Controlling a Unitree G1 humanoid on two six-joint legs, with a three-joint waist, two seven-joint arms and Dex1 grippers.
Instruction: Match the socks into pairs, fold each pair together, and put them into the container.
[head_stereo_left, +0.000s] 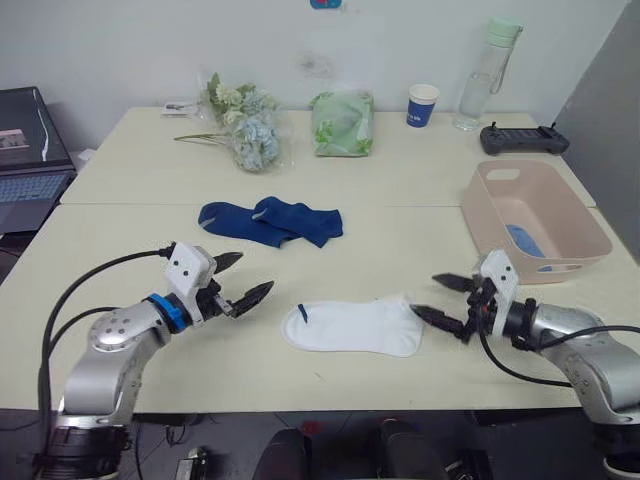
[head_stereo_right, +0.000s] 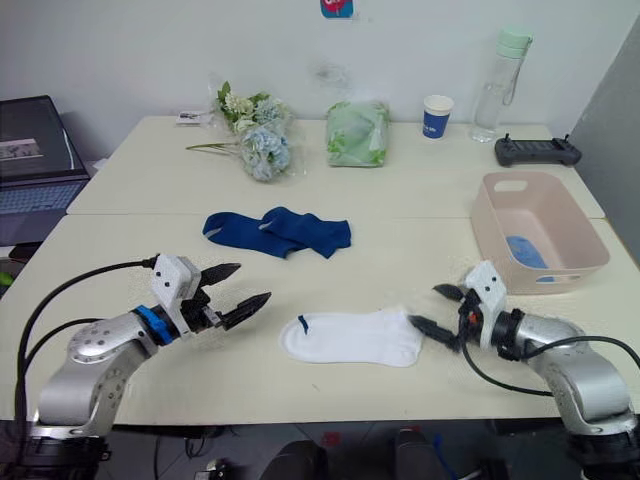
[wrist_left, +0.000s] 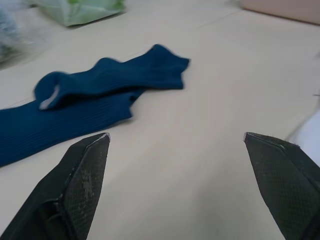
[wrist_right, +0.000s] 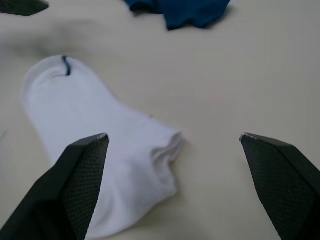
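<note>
A white sock (head_stereo_left: 352, 327) with a small dark mark lies flat near the table's front edge, between my two grippers. It looks like one sock laid on another, but I cannot tell for sure. Two navy socks (head_stereo_left: 270, 221) lie overlapped farther back at the middle. The pink container (head_stereo_left: 533, 220) stands at the right with a light blue sock (head_stereo_left: 524, 241) inside. My left gripper (head_stereo_left: 240, 279) is open, left of the white sock's toe. Just off the sock's cuff end, my right gripper (head_stereo_left: 439, 298) is open too. Neither holds anything.
At the back of the table are a bunch of flowers (head_stereo_left: 243, 125), a green plastic bag (head_stereo_left: 343, 124), a blue-and-white cup (head_stereo_left: 422, 104), a water bottle (head_stereo_left: 484, 75) and a black controller (head_stereo_left: 523, 139). A laptop (head_stereo_left: 30, 160) sits off the left side.
</note>
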